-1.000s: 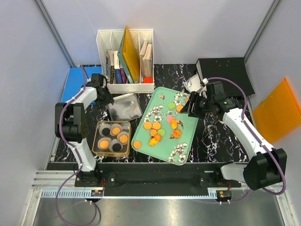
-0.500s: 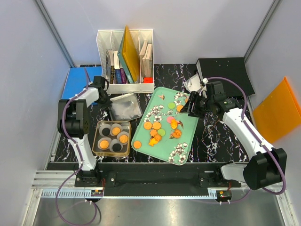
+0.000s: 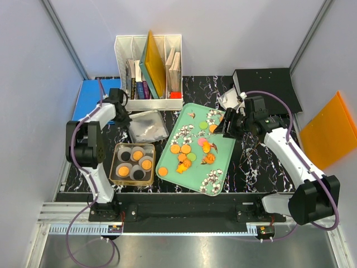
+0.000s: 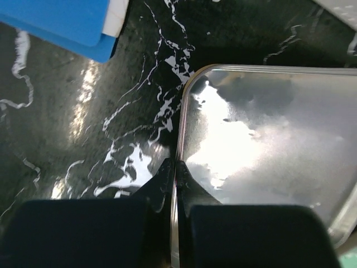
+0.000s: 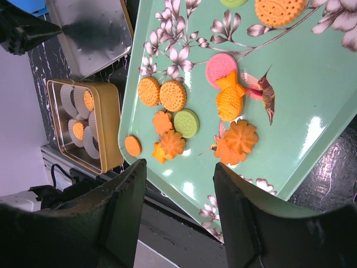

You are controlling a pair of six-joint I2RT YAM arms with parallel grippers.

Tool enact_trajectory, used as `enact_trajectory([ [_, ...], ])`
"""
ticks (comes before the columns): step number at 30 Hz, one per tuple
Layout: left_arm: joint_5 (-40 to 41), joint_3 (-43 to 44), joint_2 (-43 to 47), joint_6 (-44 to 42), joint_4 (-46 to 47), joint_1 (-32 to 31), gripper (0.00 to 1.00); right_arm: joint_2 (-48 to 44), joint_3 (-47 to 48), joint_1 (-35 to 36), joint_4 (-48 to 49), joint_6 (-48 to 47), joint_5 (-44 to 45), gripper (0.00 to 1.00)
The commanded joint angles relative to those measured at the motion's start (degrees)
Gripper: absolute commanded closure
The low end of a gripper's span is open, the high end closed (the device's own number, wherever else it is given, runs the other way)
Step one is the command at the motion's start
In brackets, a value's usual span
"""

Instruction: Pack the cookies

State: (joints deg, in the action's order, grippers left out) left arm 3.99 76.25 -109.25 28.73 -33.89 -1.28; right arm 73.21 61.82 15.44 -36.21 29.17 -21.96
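Grip of left end effector (image 4: 174, 165) newly tight on lid (image 4: 268, 139)

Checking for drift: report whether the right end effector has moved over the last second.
No. The right end effector sits where it did, above the far right corner of the mint-green tray.

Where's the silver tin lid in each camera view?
Top external: silver lid, left of centre, between gold tin and white organizer.
Left wrist: fills the right half, left gripper pinching its rim.
Right wrist: top left corner.
Shared landmark: blue folder beside it.
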Motion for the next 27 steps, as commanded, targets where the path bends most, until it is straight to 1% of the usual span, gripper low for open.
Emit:
enact_trajectory([
  [1,3.0,5.0,9.1,1.7,0.4,0.1,1.0,0.3,3.0,0.6,1.7,-1.0,-0.6,0.41],
  [9,2.2,9.3,17.2,3.9,-2.1,0.1,1.0,2.0,5.1,1.7,1.8,-1.1,-1.2,0.41],
  [13,-0.5,9.2,22.1,5.1,-2.3,0.0,1.0,3.6,6.4,2.3,1.6,-1.0,-2.1,0.41],
  [16,-1.7,8.2,24.1,5.5,-2.4,-0.1,1.0,4.4,7.7,2.6,1.7,-1.1,-2.7,0.41],
  [19,-5.2,6.3,27.4,6.9,-2.3,-0.5,1.0,5.5,9.0,2.8,2.5,-0.5,-5.9,0.4],
  [23,-10.0,2.2,30.3,8.6,-0.3,-3.5,1.0,8.3,9.7,2.8,9.9,3.5,-16.4,0.36],
  [25,-13.2,-0.1,31.6,9.3,0.6,-4.6,1.0,9.4,10.1,2.8,14.0,6.1,-18.8,0.36],
  [27,-15.3,-2.1,32.6,9.8,1.7,-6.3,1.0,10.1,11.0,2.8,15.4,6.7,-20.6,0.34],
])
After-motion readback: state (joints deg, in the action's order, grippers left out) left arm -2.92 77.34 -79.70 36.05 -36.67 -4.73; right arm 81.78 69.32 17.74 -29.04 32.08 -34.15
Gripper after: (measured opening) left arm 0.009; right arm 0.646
